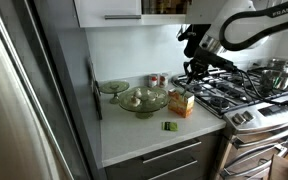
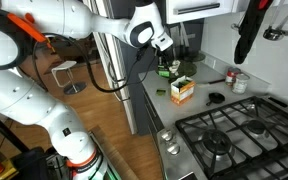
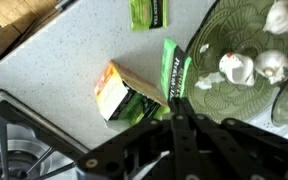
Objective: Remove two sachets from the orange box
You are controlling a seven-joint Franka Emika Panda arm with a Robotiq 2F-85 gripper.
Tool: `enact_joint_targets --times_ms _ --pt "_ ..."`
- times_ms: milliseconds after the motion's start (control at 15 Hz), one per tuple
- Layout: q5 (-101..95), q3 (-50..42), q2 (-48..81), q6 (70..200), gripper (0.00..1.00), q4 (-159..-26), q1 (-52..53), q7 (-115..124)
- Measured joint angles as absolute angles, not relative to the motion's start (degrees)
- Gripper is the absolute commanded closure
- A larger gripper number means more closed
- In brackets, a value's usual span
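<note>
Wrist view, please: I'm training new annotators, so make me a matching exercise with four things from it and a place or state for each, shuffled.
Things:
1. orange box
2. upper sachet
3. lower sachet
4. green bowl

Places or states:
A. holds white lumps
B. lies flat on the counter, apart from the box
C. pinched by the end effector
D. open, green showing inside

Pairs: 1-D, 2-B, 3-C, 4-A
</note>
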State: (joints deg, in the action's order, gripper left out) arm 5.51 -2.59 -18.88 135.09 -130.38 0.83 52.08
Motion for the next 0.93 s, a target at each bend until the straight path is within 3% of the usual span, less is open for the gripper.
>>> enact_joint_targets --times_ms 400,933 --pt "17.94 -2.58 -19.70 137.28 1.00 -138.63 1.49 33.52" --pt "25.36 -1.91 -12.98 150.62 1.00 -144.32 1.79 23.67"
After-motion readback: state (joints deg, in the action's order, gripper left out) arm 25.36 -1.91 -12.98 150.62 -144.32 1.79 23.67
